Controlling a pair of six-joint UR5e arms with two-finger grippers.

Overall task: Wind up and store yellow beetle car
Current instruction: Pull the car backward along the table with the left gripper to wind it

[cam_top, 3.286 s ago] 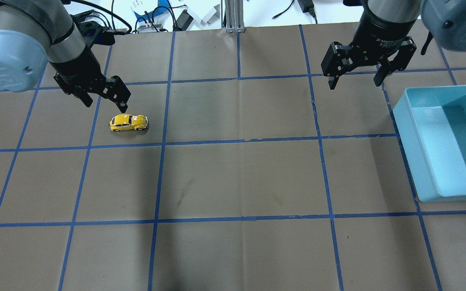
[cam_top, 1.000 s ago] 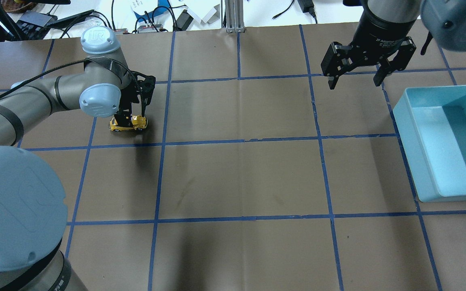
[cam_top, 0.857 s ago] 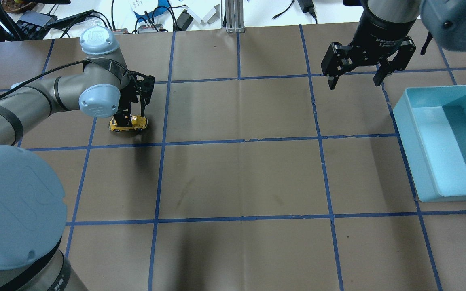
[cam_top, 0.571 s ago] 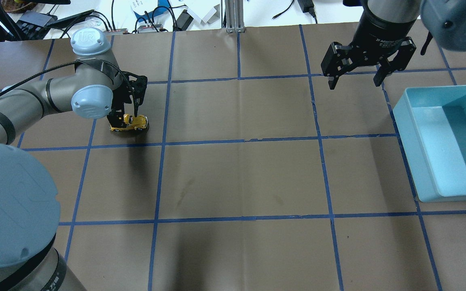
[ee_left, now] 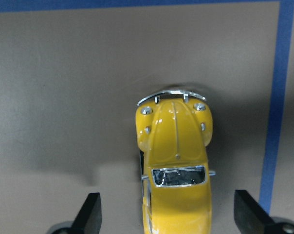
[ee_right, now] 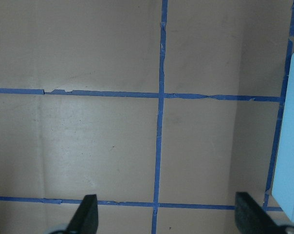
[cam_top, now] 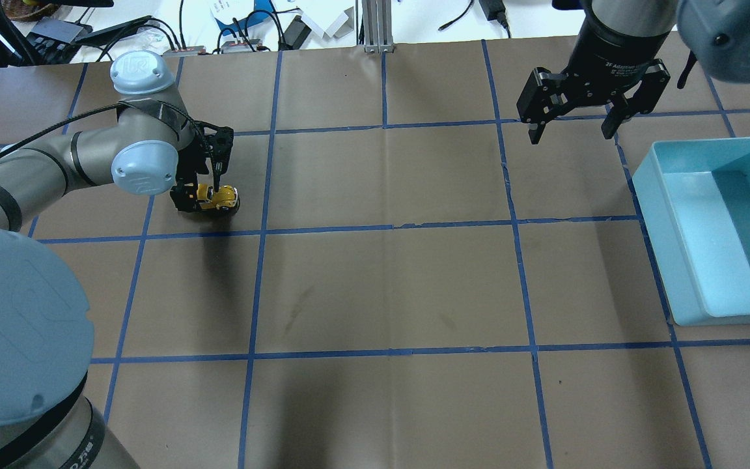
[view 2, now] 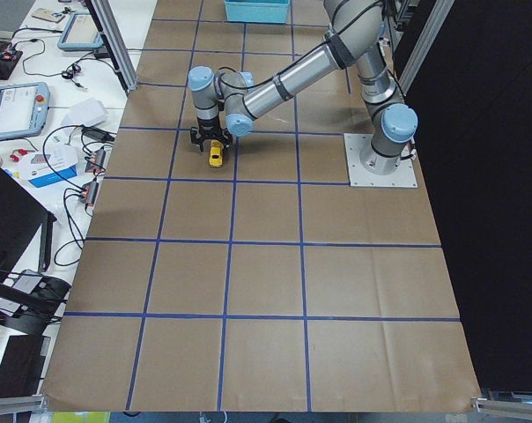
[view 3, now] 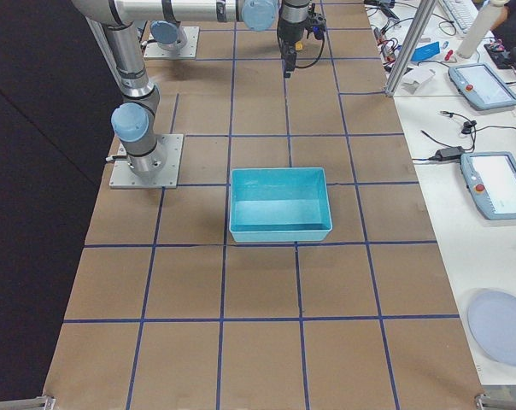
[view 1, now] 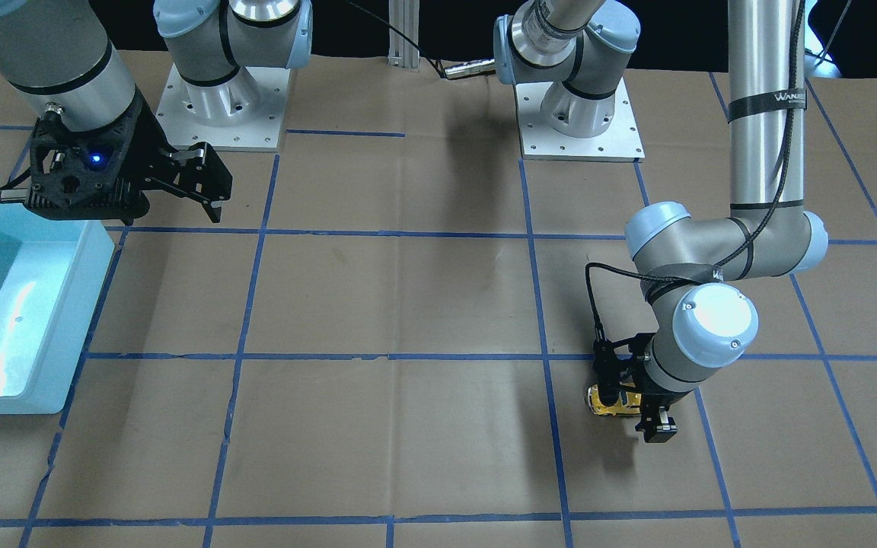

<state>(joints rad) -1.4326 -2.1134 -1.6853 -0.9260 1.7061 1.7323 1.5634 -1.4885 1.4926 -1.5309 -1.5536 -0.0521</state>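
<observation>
Yellow car: sitting wheels-down between the fingers of the left gripper, touching neither, nose pointing away from the wrist.
Left gripper: straddling the car, jaws standing wide, gripping nothing.
Right gripper: hanging over the paper, jaws spread, holding nothing.
Bin: lying near the right gripper, well apart from the left.

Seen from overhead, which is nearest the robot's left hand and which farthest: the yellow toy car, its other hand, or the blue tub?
1. yellow toy car, between the open fingers of the left hand.
2. right hand, across the table, far side.
3. blue tub, at the table's right edge.
</observation>
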